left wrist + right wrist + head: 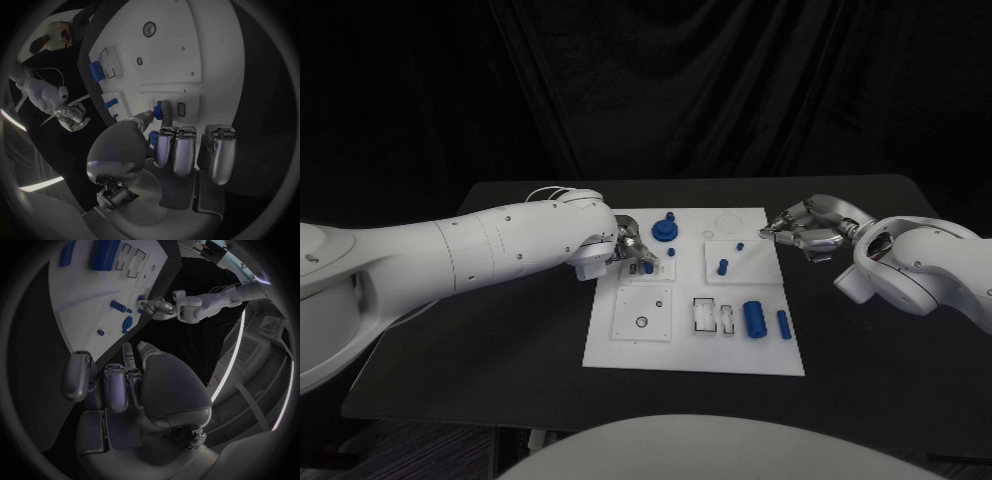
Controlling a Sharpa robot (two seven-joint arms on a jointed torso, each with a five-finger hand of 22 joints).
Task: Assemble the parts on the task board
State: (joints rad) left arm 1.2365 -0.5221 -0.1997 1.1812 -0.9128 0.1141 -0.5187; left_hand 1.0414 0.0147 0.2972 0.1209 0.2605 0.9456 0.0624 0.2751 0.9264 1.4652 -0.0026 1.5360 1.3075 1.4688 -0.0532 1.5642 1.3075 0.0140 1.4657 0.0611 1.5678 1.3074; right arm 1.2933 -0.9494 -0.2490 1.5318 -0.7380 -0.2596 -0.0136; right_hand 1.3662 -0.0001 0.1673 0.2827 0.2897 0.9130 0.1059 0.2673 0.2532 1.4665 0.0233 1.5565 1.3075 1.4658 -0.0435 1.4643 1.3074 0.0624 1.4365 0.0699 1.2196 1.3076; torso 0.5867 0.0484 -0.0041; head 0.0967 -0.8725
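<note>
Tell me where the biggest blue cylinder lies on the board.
In the head view the cylinder lies near the board's front right corner, between two white slots and a thinner blue peg.

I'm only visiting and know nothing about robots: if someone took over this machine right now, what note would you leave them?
Left hand: pinching a small blue part at the task board's left side.
Right hand: fingers curled, holding nothing, at the board's far right edge.
Loose on the board: a large blue cylinder and a slimmer blue piece near the right front.
Far end: a blue knob-like part.
Left: place the loose pieces.
</note>
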